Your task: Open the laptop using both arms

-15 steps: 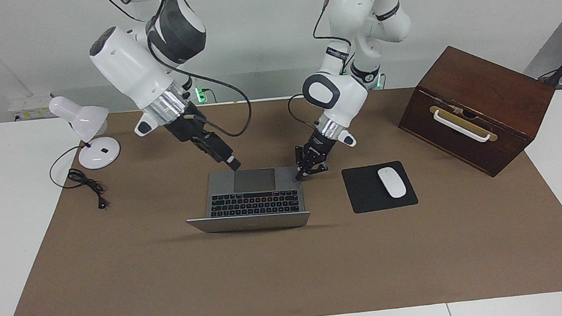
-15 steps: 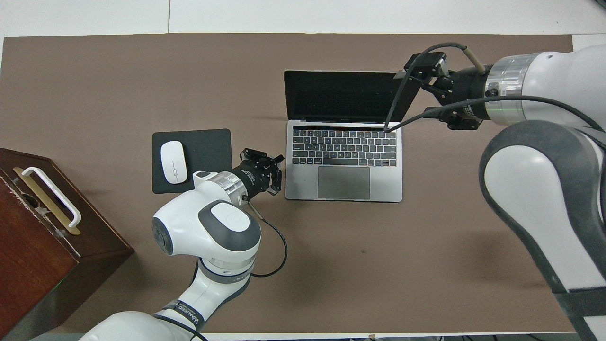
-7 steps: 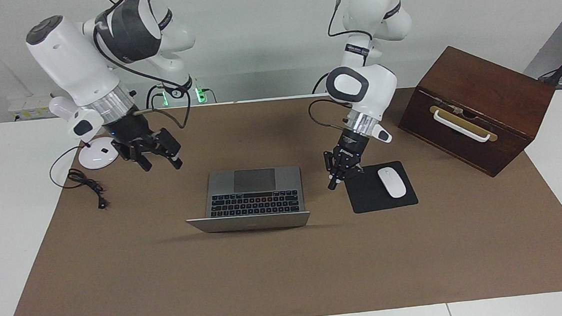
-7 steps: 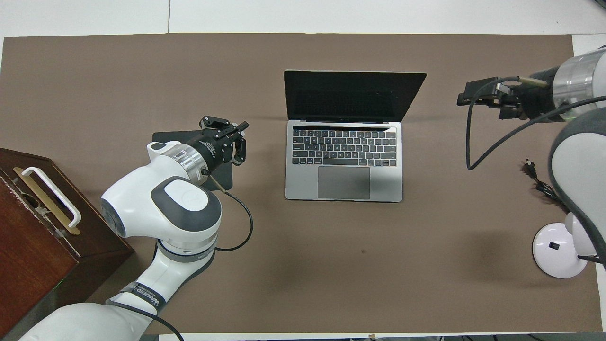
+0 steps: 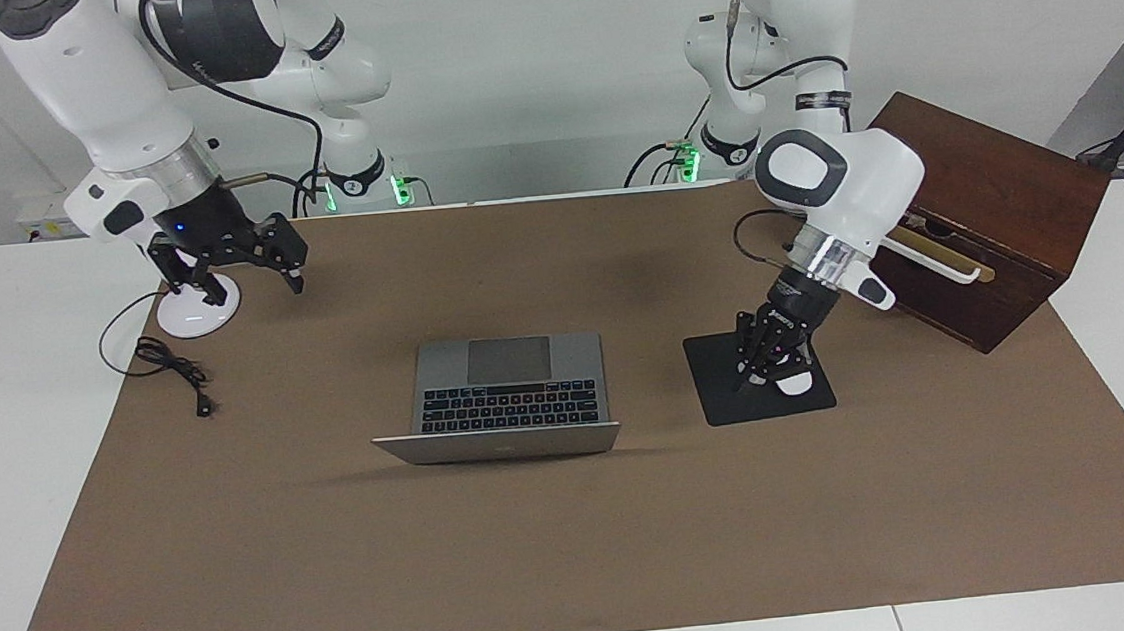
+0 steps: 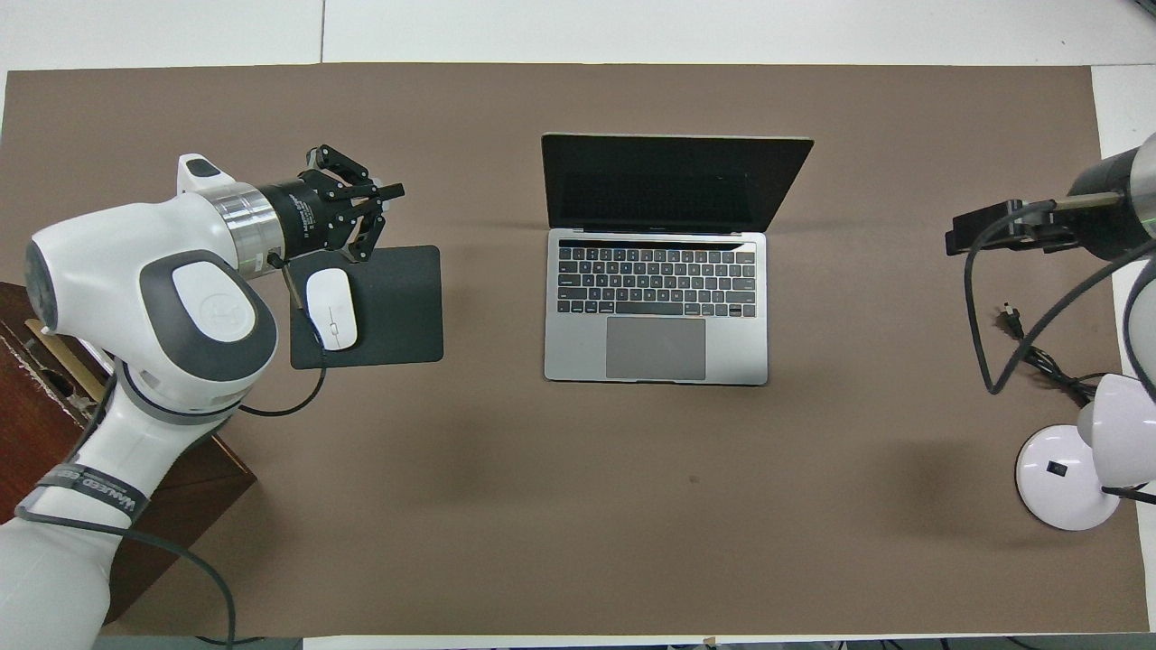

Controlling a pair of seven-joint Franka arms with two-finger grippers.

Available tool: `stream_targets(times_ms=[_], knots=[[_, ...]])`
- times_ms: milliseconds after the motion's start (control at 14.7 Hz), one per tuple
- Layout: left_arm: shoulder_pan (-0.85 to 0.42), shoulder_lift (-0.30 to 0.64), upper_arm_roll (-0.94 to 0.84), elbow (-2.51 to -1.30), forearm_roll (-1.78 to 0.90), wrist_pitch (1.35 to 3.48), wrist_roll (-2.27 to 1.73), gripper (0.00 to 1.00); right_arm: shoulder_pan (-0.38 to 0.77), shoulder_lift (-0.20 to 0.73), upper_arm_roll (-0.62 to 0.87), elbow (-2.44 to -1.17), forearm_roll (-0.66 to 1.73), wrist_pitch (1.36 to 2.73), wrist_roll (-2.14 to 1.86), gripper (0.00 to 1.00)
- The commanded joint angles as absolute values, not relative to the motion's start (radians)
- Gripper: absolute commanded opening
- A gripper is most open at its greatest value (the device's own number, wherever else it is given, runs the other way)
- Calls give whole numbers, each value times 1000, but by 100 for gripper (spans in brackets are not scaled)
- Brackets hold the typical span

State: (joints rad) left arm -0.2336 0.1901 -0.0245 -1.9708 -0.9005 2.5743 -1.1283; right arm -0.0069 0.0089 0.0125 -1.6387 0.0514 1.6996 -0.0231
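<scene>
The silver-grey laptop (image 5: 508, 400) stands open in the middle of the brown mat, with its black keys and grey trackpad showing; in the overhead view its dark screen (image 6: 673, 185) leans back. Nothing touches it. My left gripper (image 5: 749, 377) is shut and empty over the black mouse pad (image 5: 725, 408), beside the laptop toward the left arm's end; it also shows in the overhead view (image 6: 383, 224). My right gripper (image 5: 254, 283) is open and empty, in the air over the mat by the lamp's base, well away from the laptop (image 6: 657, 311); in the overhead view (image 6: 959, 241) it shows edge-on.
A white mouse (image 6: 331, 309) lies on the mouse pad (image 6: 397, 302). A dark wooden box (image 5: 993, 181) with a white handle stands at the left arm's end. A white desk lamp (image 6: 1066, 474) and its black cable (image 5: 169, 361) are at the right arm's end.
Both grippers have drawn away from the open laptop: the left from its corner out over the mouse pad, the right from above the laptop out toward the lamp. The laptop has not moved.
</scene>
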Motion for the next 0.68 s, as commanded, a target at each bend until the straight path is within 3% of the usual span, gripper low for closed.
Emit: stream_targets(times_ms=[0, 341, 614], knots=[[-215, 187, -32, -1942, -656, 2485, -1106, 0, -28, -50, 21, -1647, 14, 1635, -64, 100], [-187, 164, -9, -1879, -318, 2257, -860, 0, -31, -92, -6, -1637, 14, 1556, -63, 100], [-147, 163, 3, -1816, -255, 2097, -628, 0, -31, -107, -11, -1629, 14, 1510, -60, 100]])
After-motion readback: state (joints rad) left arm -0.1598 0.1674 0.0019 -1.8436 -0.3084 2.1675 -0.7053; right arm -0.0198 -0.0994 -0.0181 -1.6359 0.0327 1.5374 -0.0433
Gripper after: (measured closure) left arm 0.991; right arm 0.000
